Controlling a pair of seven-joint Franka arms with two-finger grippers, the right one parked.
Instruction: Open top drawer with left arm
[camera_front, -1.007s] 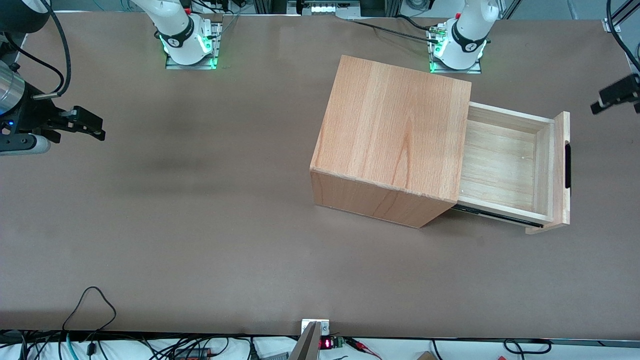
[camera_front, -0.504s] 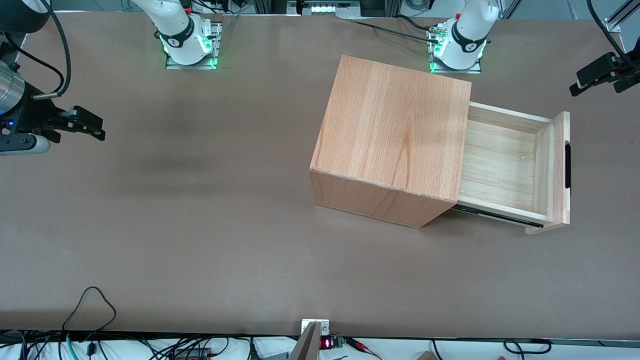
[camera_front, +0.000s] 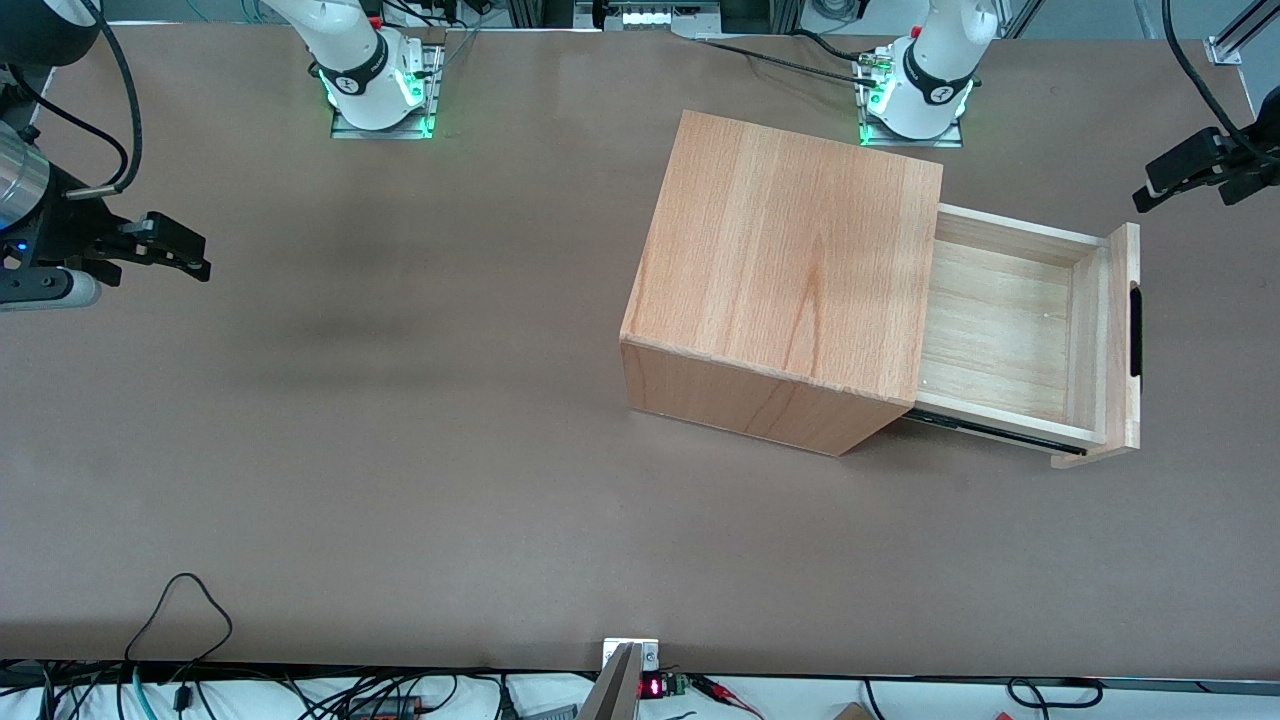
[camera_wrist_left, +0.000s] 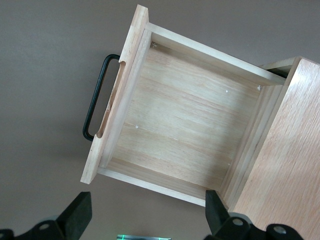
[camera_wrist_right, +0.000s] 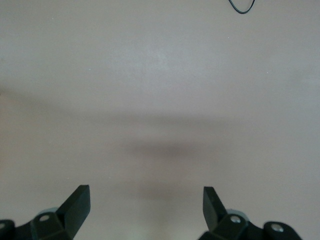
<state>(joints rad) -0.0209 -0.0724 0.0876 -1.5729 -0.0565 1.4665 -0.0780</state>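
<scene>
The top drawer (camera_front: 1010, 330) of the beech-wood cabinet (camera_front: 790, 270) stands pulled out toward the working arm's end of the table. Its pale plank inside is bare. Its flat front panel (camera_front: 1130, 335) carries a black bar handle (camera_front: 1135, 330). The drawer also shows in the left wrist view (camera_wrist_left: 185, 130), with the handle (camera_wrist_left: 97, 100) clear of the fingers. My left gripper (camera_front: 1160, 180) is open and empty. It hangs high above the table, farther from the front camera than the drawer's front panel and apart from it. Its fingers (camera_wrist_left: 75, 215) stand wide apart in the wrist view.
The brown table (camera_front: 400, 450) carries the cabinet only. The working arm's base (camera_front: 925, 90) stands close to the cabinet, farther from the front camera. No second front panel (camera_front: 1085, 457) shows under the open drawer. Cables lie along the table's near edge (camera_front: 180, 620).
My left gripper has moved up and away from the drawer's handle, drifting farther from the front camera and slightly toward the cabinet. The drawer has stayed pulled out.
</scene>
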